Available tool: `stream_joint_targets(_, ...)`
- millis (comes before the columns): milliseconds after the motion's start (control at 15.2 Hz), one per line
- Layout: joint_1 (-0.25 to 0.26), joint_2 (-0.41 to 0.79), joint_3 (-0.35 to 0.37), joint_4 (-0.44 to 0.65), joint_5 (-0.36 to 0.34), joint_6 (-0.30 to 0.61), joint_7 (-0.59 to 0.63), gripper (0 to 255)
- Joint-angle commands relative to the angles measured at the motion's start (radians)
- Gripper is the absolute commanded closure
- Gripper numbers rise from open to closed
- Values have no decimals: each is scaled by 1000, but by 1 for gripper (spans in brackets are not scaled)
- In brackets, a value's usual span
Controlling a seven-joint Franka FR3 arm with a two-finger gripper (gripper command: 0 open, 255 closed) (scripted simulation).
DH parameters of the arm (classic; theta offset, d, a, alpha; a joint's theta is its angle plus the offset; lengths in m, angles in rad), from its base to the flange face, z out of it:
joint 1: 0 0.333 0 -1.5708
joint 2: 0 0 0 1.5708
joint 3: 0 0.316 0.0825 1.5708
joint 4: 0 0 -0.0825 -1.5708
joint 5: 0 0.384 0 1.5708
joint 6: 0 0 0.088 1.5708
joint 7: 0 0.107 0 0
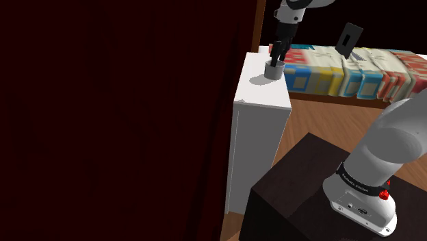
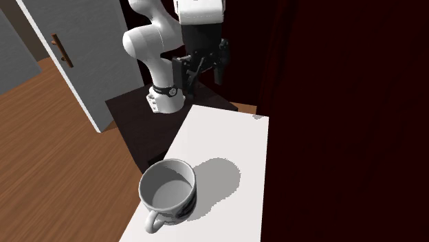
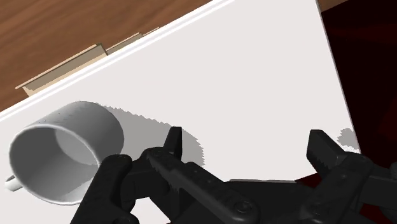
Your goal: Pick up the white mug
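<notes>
Greyish-white ceramic-looking mug [image 2: 167, 187] noted upright, mouth open to the top, dark band printed on its side, loop handle turned away from the arm; it is set on the flat top of a tall white cabinet [image 2: 227, 137], close to one long edge and toward the end away from the dark box stand [image 1: 308, 185]. The all-black two-finger gripper [image 3: 245, 132] is seen above the cabinet top with its fingers [image 3: 173, 146] spread apart and nothing between them but bare white surface; the mug is placed just outside one finger, not within the gap. Risk judged: if a descent were made from this offset, the rim could be struck by a fingertip and the mug tipped or pushed over the near edge; the rounded wall could also be squeezed sideways out of a poorly centred grasp. Counted: one mug, one cabinet, one gripper with two fingers, one stand, one patterned quilted bed [image 1: 356, 68] beyond.
</notes>
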Motion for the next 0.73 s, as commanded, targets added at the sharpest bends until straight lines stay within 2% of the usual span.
stream_joint_targets(0, -10, 59, -24, 32, -5, 29, -32, 0)
stream_joint_targets(660, -62, 393, -114, 277, 39, 128, -185, 0)
